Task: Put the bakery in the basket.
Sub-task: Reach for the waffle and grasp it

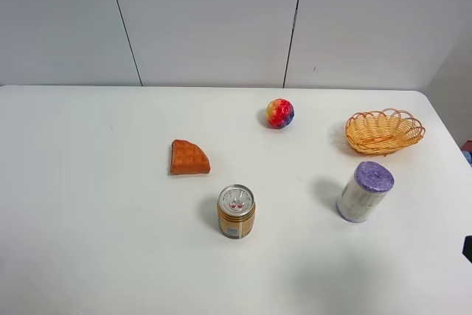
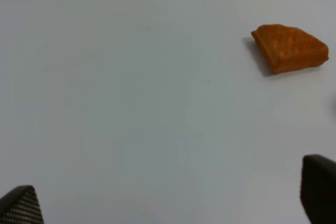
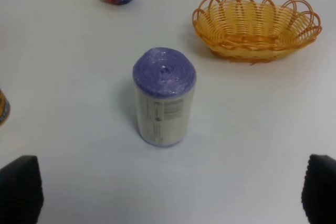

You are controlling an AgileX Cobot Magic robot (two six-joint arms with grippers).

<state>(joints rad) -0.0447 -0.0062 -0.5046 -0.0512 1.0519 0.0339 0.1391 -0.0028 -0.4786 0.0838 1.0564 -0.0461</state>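
The bakery is an orange-brown waffle wedge lying flat on the white table left of centre; it also shows in the left wrist view. The basket is an empty orange-tan wicker oval at the far right; it also shows in the right wrist view. My left gripper is open and empty over bare table, well short of the wedge. My right gripper is open and empty, short of the purple-lidded cylinder, with the basket beyond it. Neither gripper shows clearly in the exterior high view.
A purple-lidded cylinder stands in front of the basket, and shows in the right wrist view. A gold can stands near the wedge. A red-yellow-blue ball lies at the back. A dark part shows at the right edge.
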